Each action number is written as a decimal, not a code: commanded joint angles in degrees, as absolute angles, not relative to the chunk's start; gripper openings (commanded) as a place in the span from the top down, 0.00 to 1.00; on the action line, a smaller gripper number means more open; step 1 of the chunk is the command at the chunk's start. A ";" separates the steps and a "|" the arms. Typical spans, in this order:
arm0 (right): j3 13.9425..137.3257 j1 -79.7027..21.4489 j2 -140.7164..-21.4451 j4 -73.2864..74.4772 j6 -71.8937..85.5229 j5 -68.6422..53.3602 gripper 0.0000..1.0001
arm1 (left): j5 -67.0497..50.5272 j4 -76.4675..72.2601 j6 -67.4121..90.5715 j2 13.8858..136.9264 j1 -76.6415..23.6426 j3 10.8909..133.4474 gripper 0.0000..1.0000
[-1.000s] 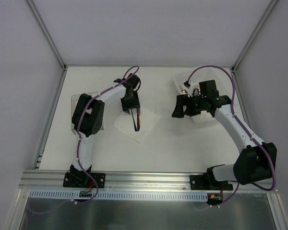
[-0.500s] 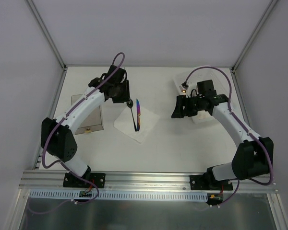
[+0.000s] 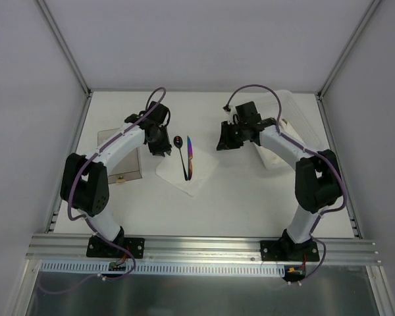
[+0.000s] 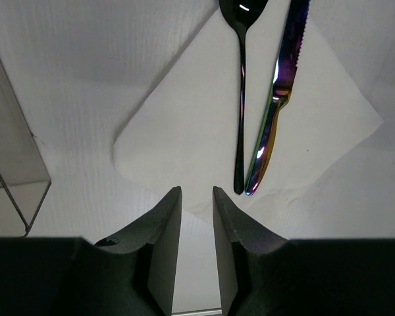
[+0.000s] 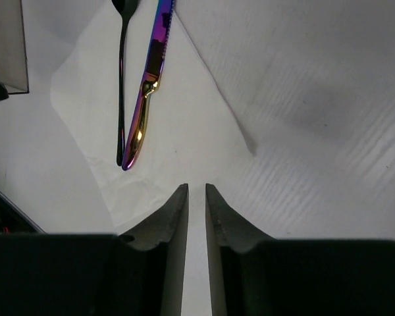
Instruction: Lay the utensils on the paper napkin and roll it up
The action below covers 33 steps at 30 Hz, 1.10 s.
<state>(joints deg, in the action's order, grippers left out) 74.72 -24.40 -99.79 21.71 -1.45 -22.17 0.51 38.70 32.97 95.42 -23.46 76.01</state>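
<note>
Both utensils are down on the paper napkin [image 3: 176, 174], so I'd call the placing done: the spoon [image 4: 241, 99] and the iridescent knife [image 4: 276, 99] lie side by side across the napkin's middle, handle ends almost touching near its near corner, while the black bowl and the blade tip run out toward its far corner. From above they look to poke just past that corner. The napkin lies flat and open like a diamond, no edge lifted and no fold begun, so by my reading the whole roll is left to do. My left gripper [image 4: 197, 191] hangs just off the napkin's left side, fingers drawn in to a narrow slit with nothing between them, pointing in over the nearest edge. My right gripper [image 5: 196, 186] sits off the napkin's right side, a little apart from it, pinched to the same narrow slit and just as empty. I judge the next job is catching one thin paper corner without nudging the cutlery off line
</note>
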 commanded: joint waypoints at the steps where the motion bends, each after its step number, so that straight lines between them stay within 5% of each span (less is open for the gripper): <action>1: 78.83 -27.50 -104.04 16.09 4.74 -17.67 0.82 | -0.26 37.88 36.21 99.04 -23.20 77.34 0.75; 14: 85.51 -33.83 -115.75 9.85 10.37 -9.23 0.94 | -3.43 35.24 37.79 104.85 -23.29 78.49 0.77; 33: 92.63 -39.38 -123.39 12.13 6.86 4.48 0.93 | -3.16 34.89 39.11 106.88 -23.20 76.82 0.75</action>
<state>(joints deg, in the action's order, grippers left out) 89.60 -39.31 -121.56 12.34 7.75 1.32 -2.76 34.85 37.47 106.72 -23.46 76.49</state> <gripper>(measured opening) 0.067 0.245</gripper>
